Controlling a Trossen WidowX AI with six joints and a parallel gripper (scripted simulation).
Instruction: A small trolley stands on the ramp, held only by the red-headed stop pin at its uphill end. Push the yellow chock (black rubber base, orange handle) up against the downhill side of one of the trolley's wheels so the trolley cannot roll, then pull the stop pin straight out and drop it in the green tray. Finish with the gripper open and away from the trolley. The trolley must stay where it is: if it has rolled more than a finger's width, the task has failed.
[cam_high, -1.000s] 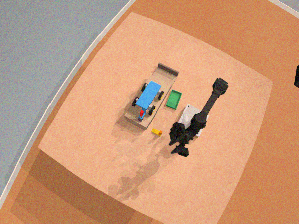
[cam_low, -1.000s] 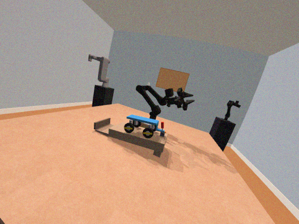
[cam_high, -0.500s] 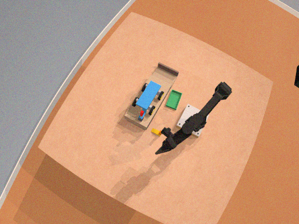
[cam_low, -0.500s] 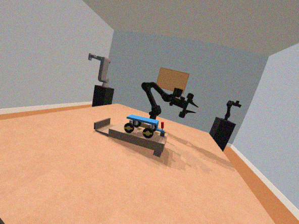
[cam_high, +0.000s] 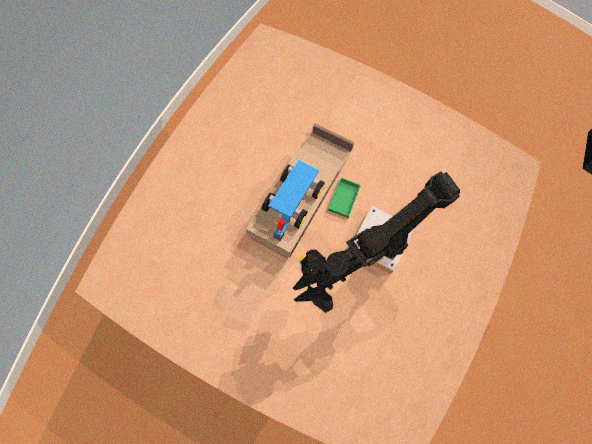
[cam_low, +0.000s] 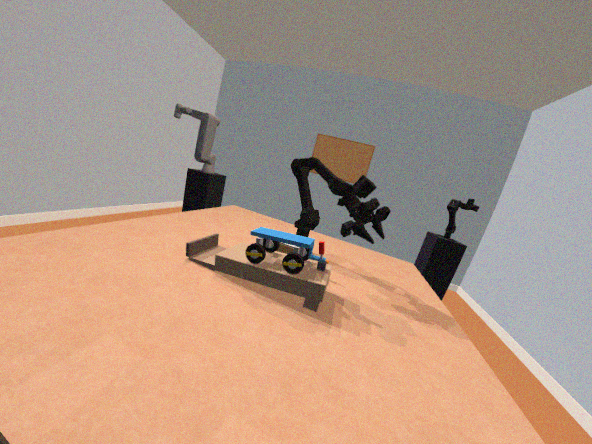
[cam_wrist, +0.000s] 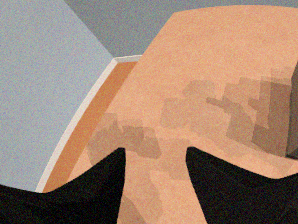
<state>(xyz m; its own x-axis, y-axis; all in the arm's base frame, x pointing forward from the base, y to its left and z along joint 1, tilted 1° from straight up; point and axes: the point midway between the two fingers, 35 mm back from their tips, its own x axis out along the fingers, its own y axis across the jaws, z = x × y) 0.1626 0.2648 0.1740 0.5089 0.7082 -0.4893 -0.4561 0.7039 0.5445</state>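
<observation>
The blue-topped trolley (cam_high: 294, 188) (cam_low: 282, 236) stands on the wooden ramp (cam_high: 327, 152) (cam_low: 270, 275). The red-headed stop pin (cam_high: 281, 223) (cam_low: 322, 247) stands upright at its uphill end. Only a small yellow bit of the chock (cam_high: 302, 258) shows on the table beside my wrist; the rest is hidden under the arm. The green tray (cam_high: 344, 198) lies on the table beside the ramp. My gripper (cam_high: 305, 292) (cam_low: 367, 232) (cam_wrist: 156, 153) hangs in the air off the ramp's uphill end, partly open, with nothing between the fingers.
A dark stop wall (cam_high: 332, 136) (cam_low: 202, 246) closes the ramp's low end. My arm's white base plate (cam_high: 376, 217) sits just beyond the tray. Two other arms on black pedestals (cam_low: 204, 190) (cam_low: 440, 260) stand off the table.
</observation>
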